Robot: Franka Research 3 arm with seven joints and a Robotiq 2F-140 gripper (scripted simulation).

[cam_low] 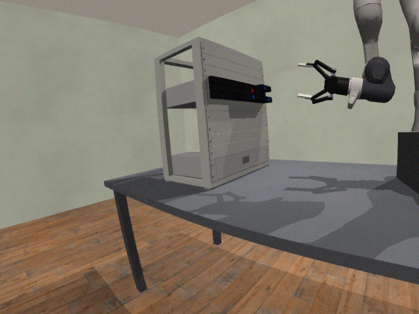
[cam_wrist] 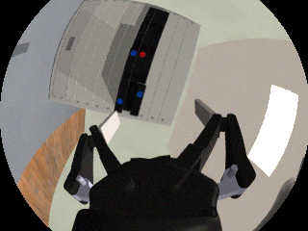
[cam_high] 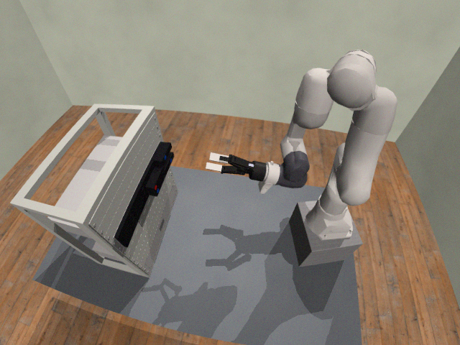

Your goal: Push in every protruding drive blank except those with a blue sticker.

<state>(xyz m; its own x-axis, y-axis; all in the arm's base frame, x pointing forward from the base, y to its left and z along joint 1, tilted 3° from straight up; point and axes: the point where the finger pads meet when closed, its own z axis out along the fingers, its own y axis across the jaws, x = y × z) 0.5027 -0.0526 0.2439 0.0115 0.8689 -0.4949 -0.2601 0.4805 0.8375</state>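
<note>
Black linkage and pale pads: the gripper (cam_low: 304,80) hangs with its jaws spread wide and nothing between them, out in front of the rack (cam_low: 197,111) and well apart from it, at about the height of the dark drive row. Seen from the wrist, the fingers frame the rack face, which sits off-centre in that view.

On the grey table (cam_low: 256,209) the rack stands upright near one end, its pale front panels facing the arm. Across the upper front runs the black drive row (cam_low: 233,90), two tiers deep. Toward the row's end nearest the arm, the drive blanks (cam_low: 264,93) appear to jut forward of the rest. Small marks show on the row: a red dot (cam_low: 252,89) on the upper tier, blue dots (cam_low: 264,87) beside and below it. Which blank carries which sticker cannot be told surely at this size.

The step in hand looks like the approach, no contact yet. The next move calls for picking a protruding blank without blue, then a slow, square push straight in, gentle enough that the unfastened rack neither slides nor tips.
</note>
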